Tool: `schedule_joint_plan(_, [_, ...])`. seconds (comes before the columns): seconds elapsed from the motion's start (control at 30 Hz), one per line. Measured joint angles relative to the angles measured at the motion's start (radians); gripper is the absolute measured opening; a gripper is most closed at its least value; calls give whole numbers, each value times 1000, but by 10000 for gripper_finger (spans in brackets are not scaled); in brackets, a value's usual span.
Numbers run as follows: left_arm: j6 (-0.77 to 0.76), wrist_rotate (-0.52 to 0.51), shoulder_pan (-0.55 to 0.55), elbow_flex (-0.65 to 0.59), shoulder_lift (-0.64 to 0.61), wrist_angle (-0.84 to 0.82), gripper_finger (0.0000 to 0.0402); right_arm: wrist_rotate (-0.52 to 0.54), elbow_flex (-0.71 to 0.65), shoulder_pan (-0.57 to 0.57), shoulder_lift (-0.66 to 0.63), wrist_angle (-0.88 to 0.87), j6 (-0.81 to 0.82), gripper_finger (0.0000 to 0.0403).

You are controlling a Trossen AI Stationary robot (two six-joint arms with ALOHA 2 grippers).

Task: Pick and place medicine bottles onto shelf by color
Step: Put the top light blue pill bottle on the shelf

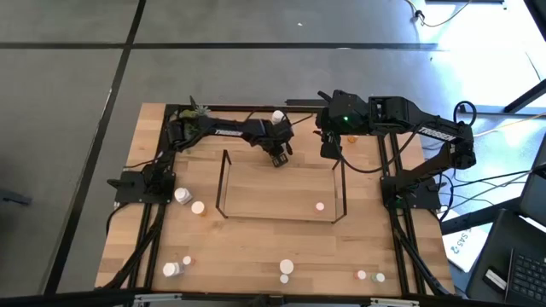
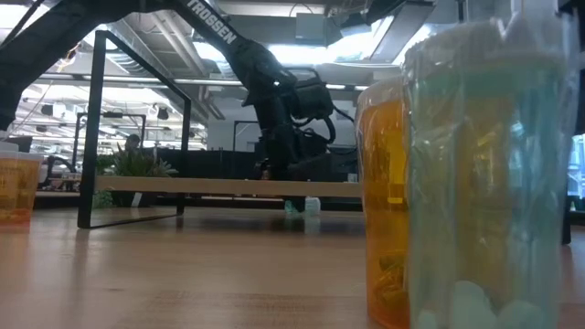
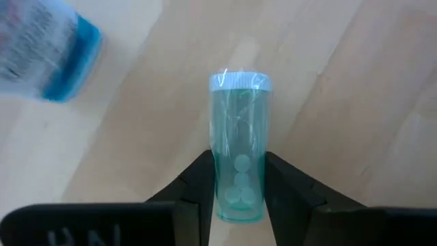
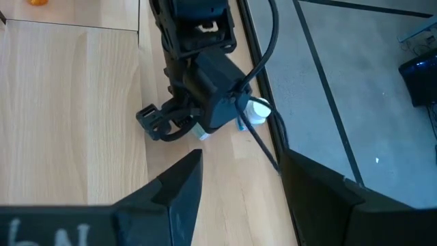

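Note:
A small teal medicine bottle (image 3: 239, 137) with a pale cap lies between the fingers of my left gripper (image 3: 237, 158), which is shut on it. This is just behind the shelf's far edge (image 1: 278, 159). The shelf (image 1: 281, 192) is a black wire rack on a wood board, and one small orange bottle (image 1: 320, 205) stands on it. A white bottle (image 1: 277, 115) with a blue label (image 3: 48, 48) lies beside the left gripper. My right gripper (image 1: 330, 147) hangs open above the shelf's far right corner, holding nothing. My left gripper pinches the teal bottle's body near its base end (image 3: 239, 181) between its two fingers (image 3: 201, 184). The fingers slant down from above and the bottle points away along them, cap farthest. In the low view the bottle (image 2: 306, 206) sits close to the table; whether it touches it I cannot tell.
Loose bottles (image 1: 181, 195) stand left of the shelf (image 1: 198, 207) and along the near edge (image 1: 173, 269) (image 1: 287, 267) (image 1: 362, 275). An orange bottle (image 2: 388, 201) and a teal one (image 2: 484, 183) fill the low view's right side. A green plant (image 1: 194, 112) stands at the far left.

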Motion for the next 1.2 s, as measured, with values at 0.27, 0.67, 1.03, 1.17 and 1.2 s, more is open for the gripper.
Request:
schedule_joint_plan(0.27, [20, -10, -9, 0, -86, -55, 96, 0, 0, 0, 0, 15, 0, 198])
schedule_joint_plan(0.67, [26, -84, -80, 1, -259, -118, 96, 0, 0, 0, 0, 17, 0, 198])
schedule_joint_plan(1.03, [25, -225, -187, 1, -412, -145, 96, 0, 0, 0, 0, 19, 0, 198])
schedule_joint_plan(1.17, [23, -308, -216, 0, -455, -157, 96, -4, 0, 0, 0, 20, 0, 198])
schedule_joint_plan(1.2, [22, -310, -219, 0, -465, -162, 96, -7, 0, 0, 0, 24, 0, 198])
